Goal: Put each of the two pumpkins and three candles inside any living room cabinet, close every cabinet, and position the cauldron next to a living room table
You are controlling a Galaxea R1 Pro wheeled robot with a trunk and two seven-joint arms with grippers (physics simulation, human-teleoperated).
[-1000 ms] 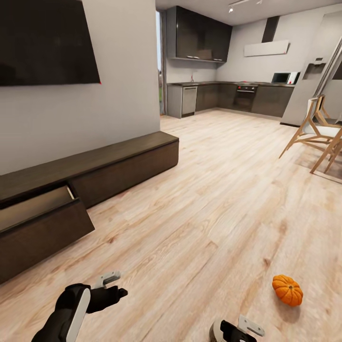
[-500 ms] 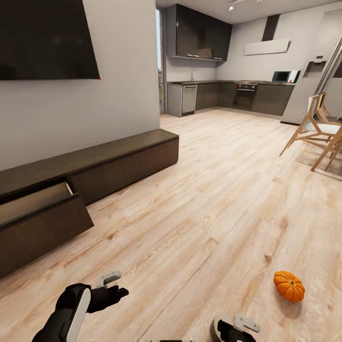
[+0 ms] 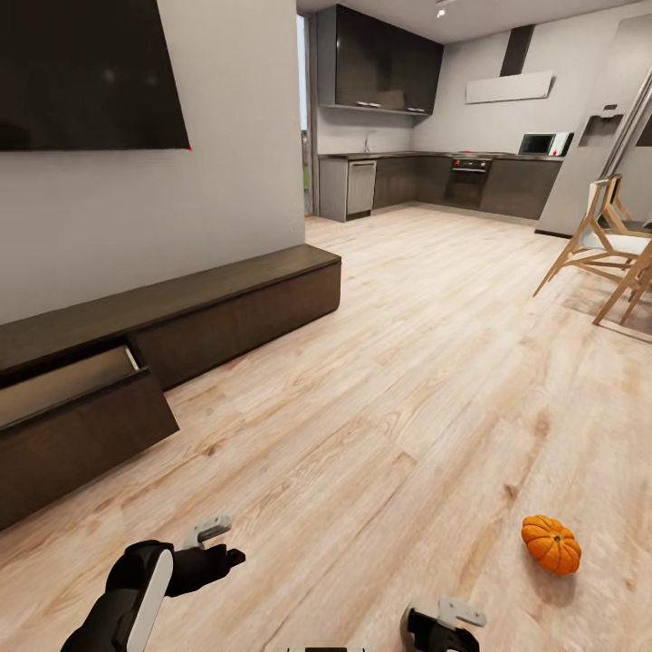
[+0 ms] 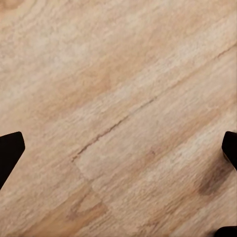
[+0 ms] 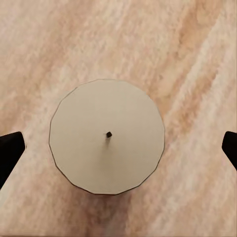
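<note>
Here, right tool (image 5: pixel 118 148): its dark fingertips (image 5: pixel 11 150) sit at the two side edges of the right wrist frame, spread wide, gripping nothing; in the head view the tool (image 3: pixel 444 627) is at the bottom edge, right of centre.
Candle: a cream-beige candle (image 5: pixel 107 137) with a tiny dark wick stands upright on the floor between the spread fingertips, touching neither.
Left tool (image 4: pixel 118 148): wide open as well, dark fingertips (image 4: pixel 10 153) at the side edges of the left wrist frame, with bare plank between them; in the head view it (image 3: pixel 213 548) is at the lower left, on a black and white arm.
Floor: pale wood planks (image 3: pixel 398 380) run from the bottom of the head frame up to the kitchen at the top.
Pumpkin: one orange ribbed pumpkin (image 3: pixel 551 544) lies on the floor at the lower right of the head frame, apart from both tools.
Cabinet: the long low dark brown cabinet (image 3: pixel 226 312) runs along the wall at the left; its near drawer (image 3: pixel 72 412) is tilted open, pale lining showing, at the left edge.
Television: a dark screen (image 3: pixel 86 72) hangs on the wall at the upper left.
Chairs: wooden-legged chairs (image 3: pixel 602 249) stand at the right edge.
</note>
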